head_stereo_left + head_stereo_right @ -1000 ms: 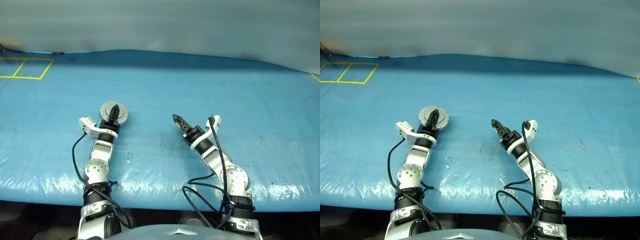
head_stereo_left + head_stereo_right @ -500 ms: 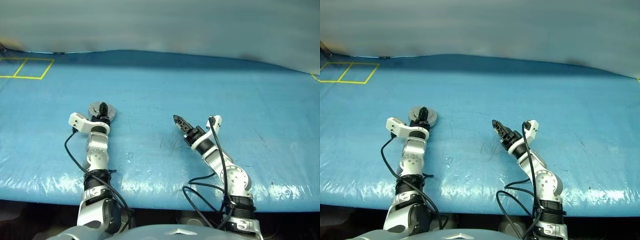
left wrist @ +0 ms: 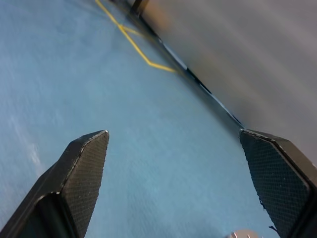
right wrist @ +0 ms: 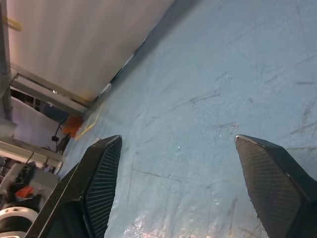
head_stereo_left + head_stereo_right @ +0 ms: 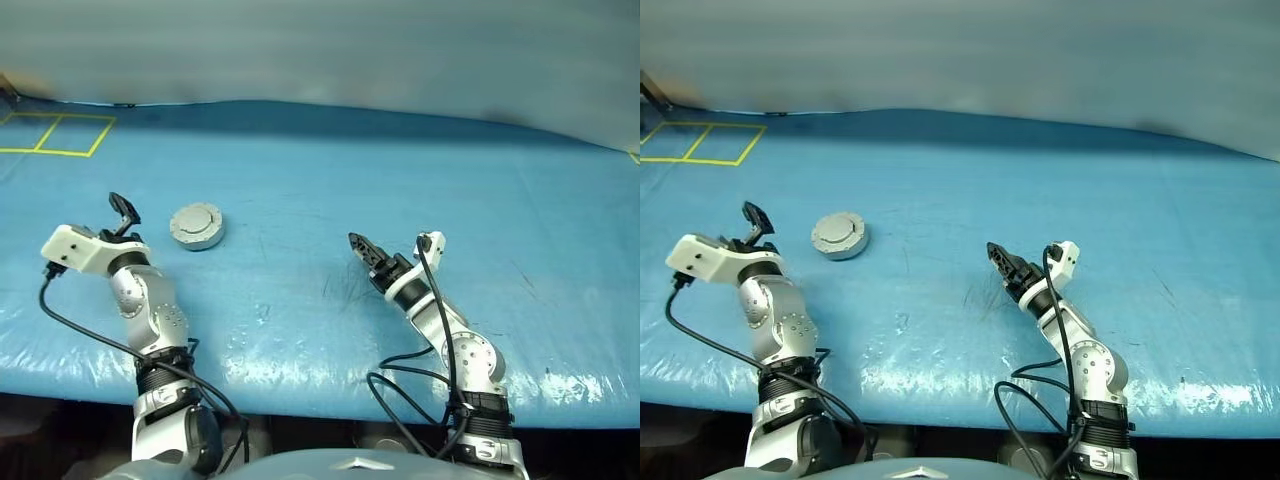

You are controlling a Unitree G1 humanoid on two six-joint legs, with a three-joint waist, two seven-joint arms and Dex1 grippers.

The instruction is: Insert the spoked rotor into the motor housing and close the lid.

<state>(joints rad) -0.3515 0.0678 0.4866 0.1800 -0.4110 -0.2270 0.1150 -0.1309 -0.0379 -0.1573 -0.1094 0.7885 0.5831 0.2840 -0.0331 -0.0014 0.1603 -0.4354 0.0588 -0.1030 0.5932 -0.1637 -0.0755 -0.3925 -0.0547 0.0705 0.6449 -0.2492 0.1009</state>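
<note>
The motor housing (image 5: 196, 241) stands on the blue table at the left, a short round cylinder. The plain light-grey lid (image 5: 197, 222) lies flat on top of it. The spoked rotor is hidden. My left gripper (image 5: 122, 210) hangs left of the housing, apart from it, raised off the table. In the left wrist view its fingers (image 3: 81, 163) stand wide open with nothing between them. My right gripper (image 5: 360, 246) rests low over the middle of the table, well right of the housing. It is open and empty in the right wrist view, fingers (image 4: 101, 173) spread.
The blue table cover (image 5: 330, 170) runs wide, with scuff marks (image 5: 345, 290) near the right gripper. Yellow taped squares (image 5: 55, 135) mark the far left corner. A grey wall (image 5: 320, 50) stands behind the table. The front edge is glossy and wrinkled.
My left gripper came off the round housing, swung left and upward, and opened wider. The lid, tilted a second ago, now lies flat. The right arm kept still.
</note>
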